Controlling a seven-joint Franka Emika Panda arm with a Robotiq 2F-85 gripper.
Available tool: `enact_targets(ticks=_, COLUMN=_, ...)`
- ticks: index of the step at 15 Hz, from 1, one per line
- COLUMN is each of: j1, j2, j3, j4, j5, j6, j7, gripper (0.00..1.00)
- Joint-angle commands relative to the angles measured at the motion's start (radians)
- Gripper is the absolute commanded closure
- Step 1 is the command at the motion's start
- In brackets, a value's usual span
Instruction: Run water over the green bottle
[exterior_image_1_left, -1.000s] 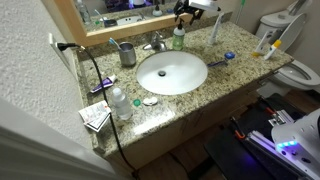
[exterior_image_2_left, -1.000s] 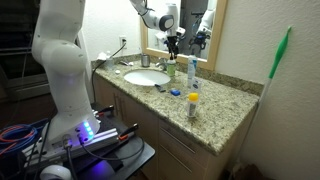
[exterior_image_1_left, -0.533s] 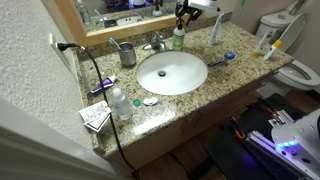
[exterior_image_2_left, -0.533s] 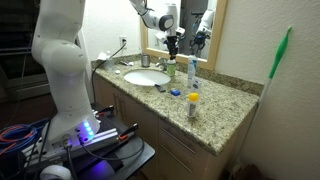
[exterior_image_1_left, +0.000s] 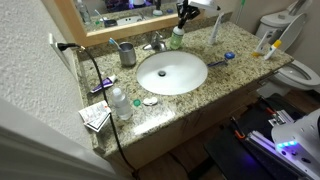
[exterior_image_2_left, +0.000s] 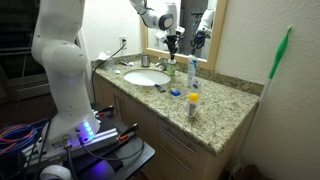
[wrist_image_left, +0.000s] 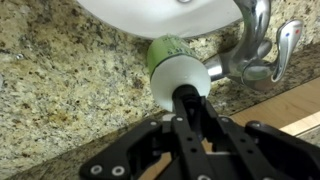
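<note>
The green bottle (exterior_image_1_left: 177, 40) stands upright on the granite counter behind the sink, just beside the faucet (exterior_image_1_left: 155, 43). My gripper (exterior_image_1_left: 184, 14) is straight above it in both exterior views, over the bottle (exterior_image_2_left: 170, 67). In the wrist view the pale green bottle (wrist_image_left: 172, 62) is seen from above. My gripper (wrist_image_left: 188, 101) is shut on its dark narrow top, with the black fingers (wrist_image_left: 171, 128) pressed in on both sides. No water shows at the chrome faucet (wrist_image_left: 255, 42).
The white sink (exterior_image_1_left: 172, 72) lies in front of the bottle. A grey metal cup (exterior_image_1_left: 127, 54) stands beside the faucet. A clear bottle with a white cap (exterior_image_1_left: 120, 102) and small items sit near the counter's front corner. The mirror (exterior_image_1_left: 110, 12) rises right behind.
The jaws have closed in from wide open onto the bottle's dark top. The arm and the bottle have hardly shifted.
</note>
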Motion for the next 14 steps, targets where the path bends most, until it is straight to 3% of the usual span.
enact_targets(ticks=1, j1=0.005, j2=-0.04, j3=-0.006, j4=0.0, j5=-0.005, j6=-0.075, j7=0.021, gripper=0.95)
enact_targets(ticks=9, j1=0.011, j2=-0.17, j3=0.009, j4=-0.016, j5=-0.015, j6=-0.331, j7=0.037, gripper=0.95)
enact_targets(ticks=14, j1=0.032, j2=-0.158, j3=0.01, j4=-0.077, j5=-0.047, j6=-0.358, j7=0.115, gripper=0.95)
